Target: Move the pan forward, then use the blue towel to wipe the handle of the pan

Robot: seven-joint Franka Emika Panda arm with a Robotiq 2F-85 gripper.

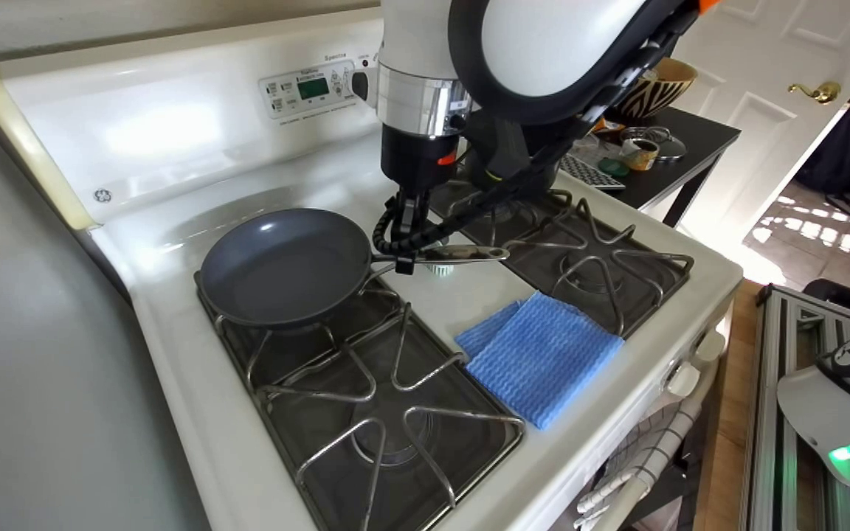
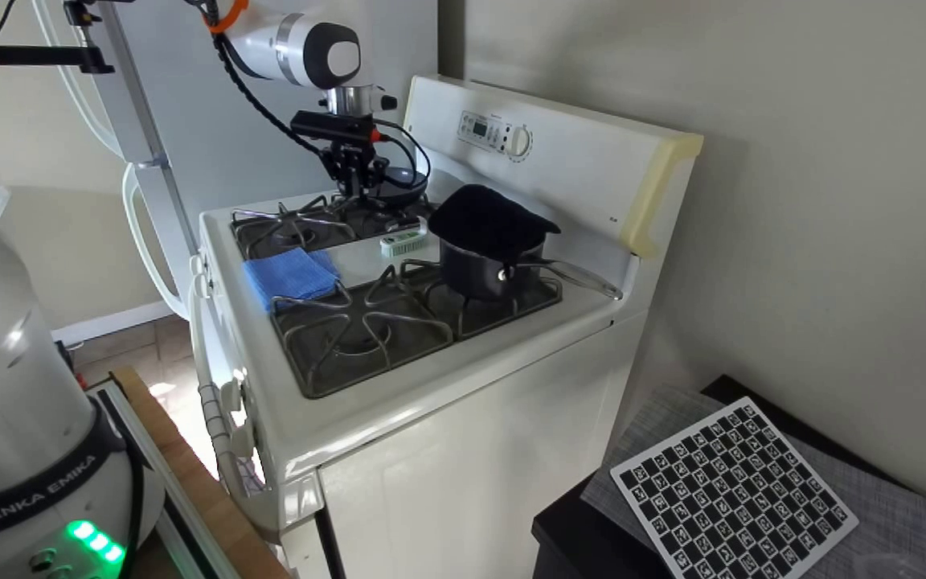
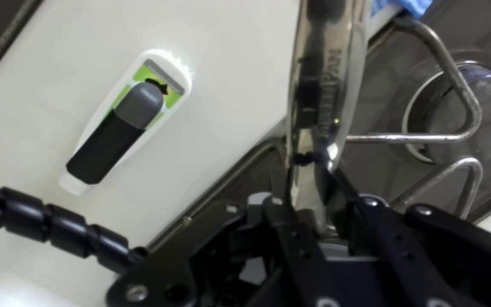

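So I've got a gray fridge [image 2: 222, 153] standing right next to a white GE Spectra gas range [image 2: 479, 450], and the range's top is my surface [image 1: 432, 304] here. My Franka arm [image 1: 425, 37] reaches in above it, wrist pointing down. Biggest bit of cookware is the gray GreenPan frying pan [image 1: 285, 269], at the back of the surface on the fridge side; can't really tell if it's resting flat. Also at the back, on the opposite side, there's a dark saucepan [image 2: 467, 277] with what looks like a black cloth [image 2: 485, 221] draped over the top. The blue towel [image 1: 543, 361] is folded near the front, lying between the two burner wells [image 2: 334, 362] with part of it over a corner of one. My pincer [image 1: 406, 259] is clamped on the frying pan's shiny steel handle [image 3: 326, 85], nearer the pan than the tip, and I can read the brand on the metal in the wrist view. Smallest is a white, green and black scrub brush [image 3: 115, 132], lying in the middle of the surface near that handle, apart from the pincer.
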